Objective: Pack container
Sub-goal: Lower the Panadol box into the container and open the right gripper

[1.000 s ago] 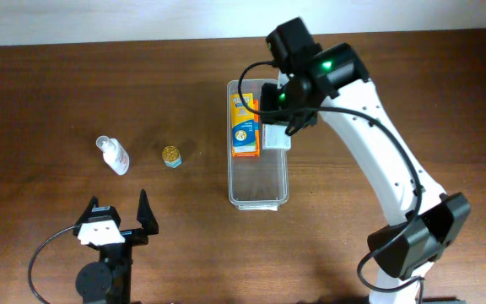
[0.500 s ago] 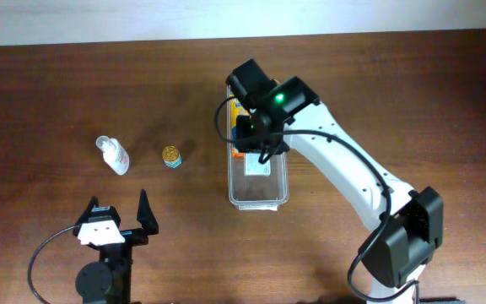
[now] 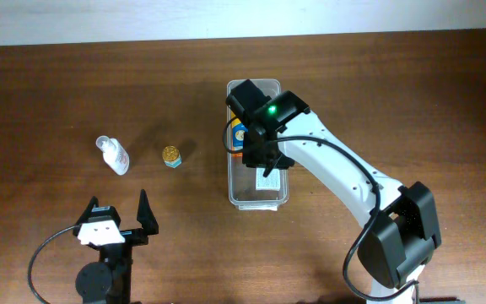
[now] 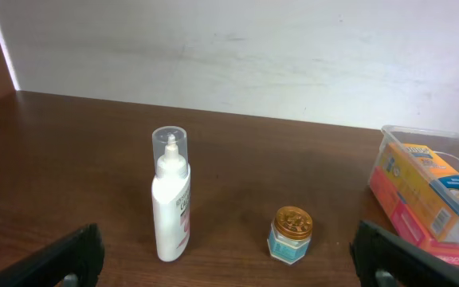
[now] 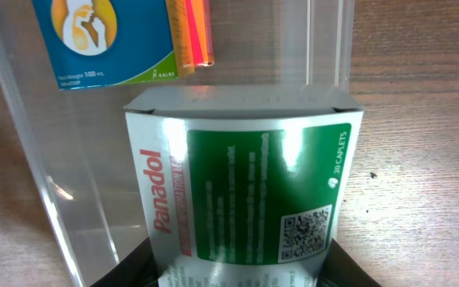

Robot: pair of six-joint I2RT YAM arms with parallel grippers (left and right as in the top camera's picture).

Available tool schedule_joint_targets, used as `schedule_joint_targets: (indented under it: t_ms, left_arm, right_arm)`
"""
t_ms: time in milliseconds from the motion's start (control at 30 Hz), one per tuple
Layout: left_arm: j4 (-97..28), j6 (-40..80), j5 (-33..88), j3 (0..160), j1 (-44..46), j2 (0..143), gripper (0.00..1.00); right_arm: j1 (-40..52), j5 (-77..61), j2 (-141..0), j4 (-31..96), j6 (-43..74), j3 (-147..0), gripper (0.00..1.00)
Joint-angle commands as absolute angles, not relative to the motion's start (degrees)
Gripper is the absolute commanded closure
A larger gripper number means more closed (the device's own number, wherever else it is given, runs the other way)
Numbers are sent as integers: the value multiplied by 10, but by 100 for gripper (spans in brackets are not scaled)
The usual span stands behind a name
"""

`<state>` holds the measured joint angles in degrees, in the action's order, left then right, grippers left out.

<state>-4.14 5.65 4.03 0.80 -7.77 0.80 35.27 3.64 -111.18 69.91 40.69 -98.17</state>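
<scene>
— Where was the container (image 3: pixel 256 194) seen?
— Mid-table, an orange box (image 3: pixel 238 139) laid inside.
— And the claws?
— The right gripper (image 3: pixel 265 169) was clamped on a Panadol box (image 5: pixel 245 207) over it; the left gripper (image 3: pixel 118 211) was spread.

Left of centre in the overhead frame, we see a white bottle (image 3: pixel 113 155) with a clear cap standing on the brown wooden bench (image 3: pixel 49 93). A small gold-lidded jar (image 3: pixel 171 157) sits to its right, apart.
</scene>
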Motion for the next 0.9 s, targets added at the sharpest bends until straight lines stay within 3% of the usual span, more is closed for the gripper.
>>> schedule_joint_targets:
  t_ms: [0,867]
  left_arm:
    - [-44,60,36,5,-76,4,1]
    - [-44,60,36,5,-76,4,1]
  right_arm:
    - [356,51,-1111,684,421,-975,58]
    - [356,52,-1120,666,394,-913,58]
